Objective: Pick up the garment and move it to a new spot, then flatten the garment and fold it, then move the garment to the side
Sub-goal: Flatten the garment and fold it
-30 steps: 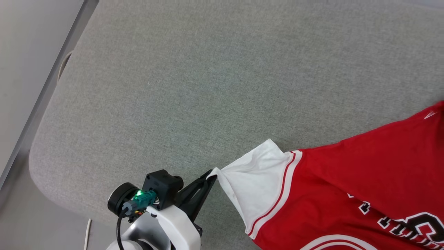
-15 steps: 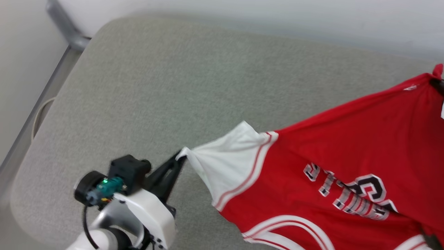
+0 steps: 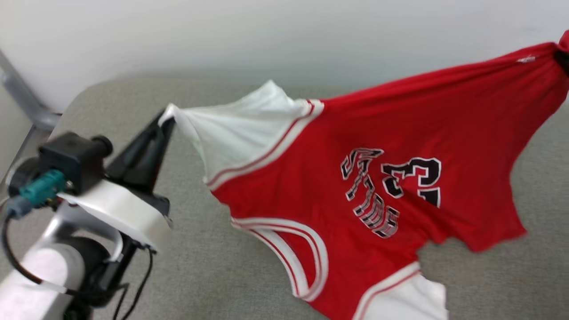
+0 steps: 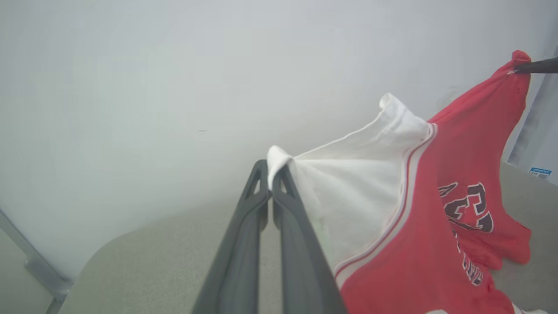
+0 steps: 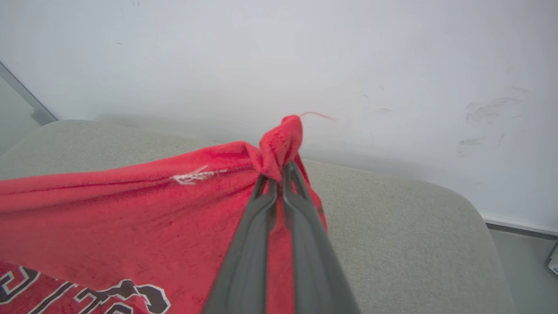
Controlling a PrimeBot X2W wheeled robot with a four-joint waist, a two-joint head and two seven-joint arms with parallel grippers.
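Head view, garment (image 3: 400,133) stretched over cushion (image 3: 200,266) (both jaws pinching it)

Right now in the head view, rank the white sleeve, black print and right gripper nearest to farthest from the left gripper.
1. white sleeve, pinched by the left gripper.
2. black print, middle of the garment.
3. right gripper, far right edge.

1. Garment (image 3: 444,115): red cloth, matt, fine knit. Sleeve (image 3: 240,129): white cloth, matt. Print (image 3: 413,173): black, white-edged, flat finish.
2. Table (image 3: 200,275): grey woven cover, matt, slightly rough.
3. Left gripper (image 4: 270,170), right gripper (image 5: 279,171): dark plastic, matt, smooth.
4. Forearm (image 3: 120,209): white shell, smooth, slight sheen.
5. Wall (image 3: 266,35): white, smooth, matt; scuffed in the right wrist view.
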